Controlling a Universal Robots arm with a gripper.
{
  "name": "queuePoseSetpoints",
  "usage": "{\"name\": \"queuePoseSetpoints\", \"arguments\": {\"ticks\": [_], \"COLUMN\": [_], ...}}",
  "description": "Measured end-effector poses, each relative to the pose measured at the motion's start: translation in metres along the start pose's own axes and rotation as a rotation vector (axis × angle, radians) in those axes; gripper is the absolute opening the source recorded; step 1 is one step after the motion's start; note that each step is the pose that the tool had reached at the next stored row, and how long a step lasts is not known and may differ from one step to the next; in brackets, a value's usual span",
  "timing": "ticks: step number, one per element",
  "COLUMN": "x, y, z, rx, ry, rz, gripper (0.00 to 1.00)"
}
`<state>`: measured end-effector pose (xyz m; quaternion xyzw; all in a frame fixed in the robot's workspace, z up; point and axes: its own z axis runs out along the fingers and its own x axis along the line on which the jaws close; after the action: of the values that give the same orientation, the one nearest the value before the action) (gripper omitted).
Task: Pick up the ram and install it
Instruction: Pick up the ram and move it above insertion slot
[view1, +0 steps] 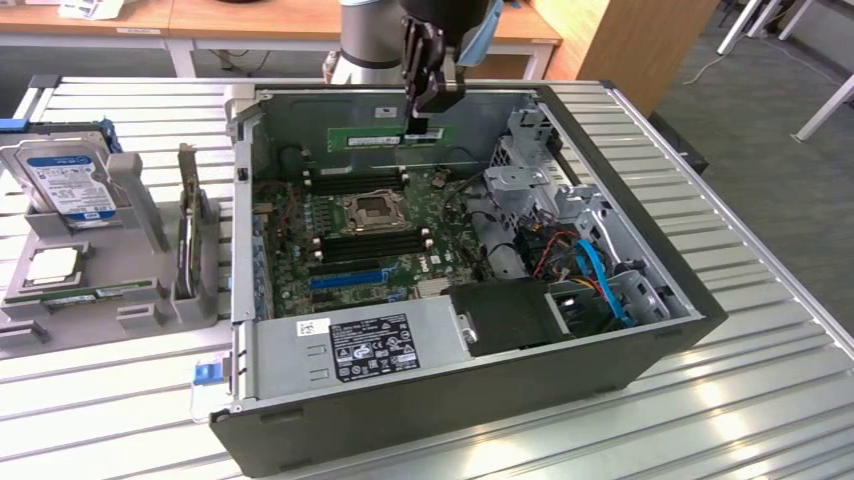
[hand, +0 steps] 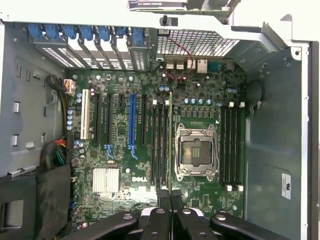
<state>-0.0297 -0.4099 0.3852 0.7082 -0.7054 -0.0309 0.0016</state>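
Note:
The ram is a long thin green stick, hanging level above the far side of the open computer case. My gripper comes down from above and is shut on the stick's upper edge. In the wrist view the ram is seen edge-on as a thin line running out from between my gripper's fingers. There it lies over the motherboard, between the black memory slots and the processor socket, parallel to the slots and above them.
More black memory slots lie on the socket's other side. A power supply and a drive cage with cables fill the case's near side. At the exterior view's left, a grey holder carries a hard drive, a processor chip and an upright card.

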Motion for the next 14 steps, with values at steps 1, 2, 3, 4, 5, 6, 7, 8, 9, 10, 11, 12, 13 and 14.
{"name": "queuePoseSetpoints", "arguments": {"ticks": [1,2,3,4,5,6,7,8,9,10,11,12,13,14], "x": [0.0,0.0,0.0,0.0,0.0,0.0,0.0,0.0,0.0,0.0,0.0,0.0,0.0,0.0], "y": [-0.0001,-0.0001,-0.0002,-0.0003,-0.0004,-0.0004,-0.0004,-0.0003,-0.0003,-0.0004,-0.0004,-0.0005,-0.0005,-0.0006], "z": [0.0015,0.003,0.0046,0.0059,0.0068,0.007,0.007,0.0071,0.0076,0.0084,0.0093,0.0102,0.011,0.0119], "rx": [0.0,0.0,0.0002,0.0002,0.0002,0.0002,0.0001,0.0001,0.0003,0.0004,0.0004,0.0002,0.0002,0.0002], "ry": [0.0,0.0001,0.0,0.0,0.0,0.0,-0.0001,-0.0004,-0.0012,-0.0016,-0.0018,-0.0016,-0.0016,-0.0017], "rz": [0.0,0.0,0.0,0.0,0.0,0.0,0.0,0.0,0.0,0.0,0.0,0.0,0.0,0.0], "gripper": [0.12,0.12,0.12,0.12,0.12,0.12,0.12,0.12,0.12,0.12,0.12,0.12,0.12,0.12]}}
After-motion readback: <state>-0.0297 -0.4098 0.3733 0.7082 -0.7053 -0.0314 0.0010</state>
